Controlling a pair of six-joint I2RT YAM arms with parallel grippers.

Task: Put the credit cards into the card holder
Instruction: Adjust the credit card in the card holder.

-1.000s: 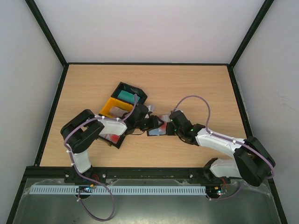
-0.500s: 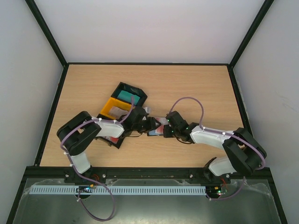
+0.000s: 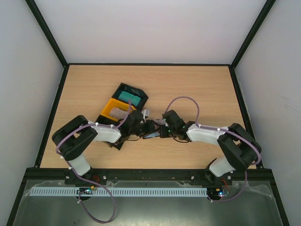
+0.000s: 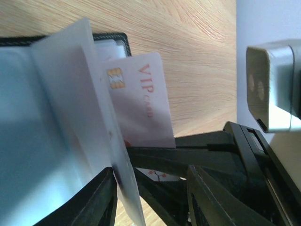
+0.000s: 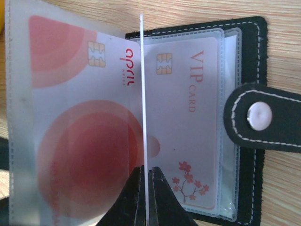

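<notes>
While top view hides it, right wrist shows right claw (image 5: 146,176) clamping card (image 5: 143,94); left claw (image 4: 150,170) unclear.

Pretty jammed dead centre: left claw (image 3: 146,125) and right claw (image 5: 145,170) nose to nose over the open card holder (image 5: 256,47), with a credit card (image 5: 143,94) pinched on edge in the right one. No slipping between. Black tray (image 3: 123,86) and yellow tray (image 3: 107,111) crowding 10 o'clock. Wide open bench (image 3: 197,84) from 12 round to 3.

matt leathery card holder (image 5: 282,117), woodgrain table (image 5: 282,47)
</notes>
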